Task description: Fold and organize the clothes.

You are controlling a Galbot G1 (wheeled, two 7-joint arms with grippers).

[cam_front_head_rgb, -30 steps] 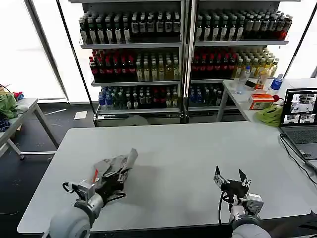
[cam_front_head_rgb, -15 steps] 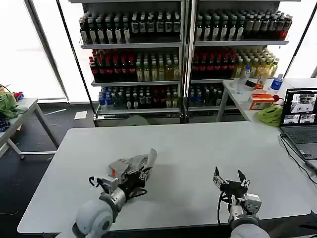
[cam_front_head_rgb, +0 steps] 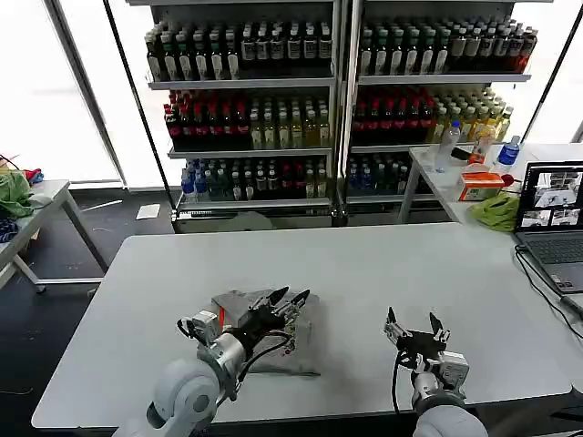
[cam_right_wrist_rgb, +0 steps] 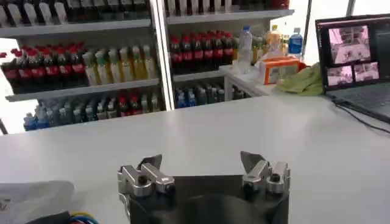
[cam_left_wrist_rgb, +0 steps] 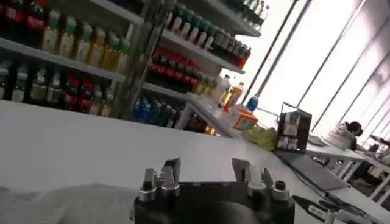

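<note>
One folded grey T-shirt [cam_front_head_rgb: 293,351] lies on the white table [cam_front_head_rgb: 383,264], left of centre and near the front edge; a small orange-red mark [cam_front_head_rgb: 221,316] shows at its left end. My left gripper [cam_front_head_rgb: 290,298] hovers over the shirt's far right part, fingers spread open and holding nothing. In the left wrist view the left gripper [cam_left_wrist_rgb: 206,171] is open above bare table, with grey cloth [cam_left_wrist_rgb: 55,204] at the frame's corner. My right gripper [cam_front_head_rgb: 410,324] stands open over bare table at the front right. Nothing is between the right gripper's [cam_right_wrist_rgb: 200,163] fingers.
A laptop [cam_front_head_rgb: 554,218] with its cable sits at the table's right edge. Behind it a side table [cam_front_head_rgb: 437,168] carries bottles, an orange box and a lime-green cloth [cam_front_head_rgb: 496,211]. Shelves of bottles [cam_front_head_rgb: 337,91] fill the back. Another table with cloths [cam_front_head_rgb: 14,196] stands far left.
My left gripper carried the shirt rightwards across the table, then opened; the shirt now lies flat under it. The right gripper shifted slightly left.
</note>
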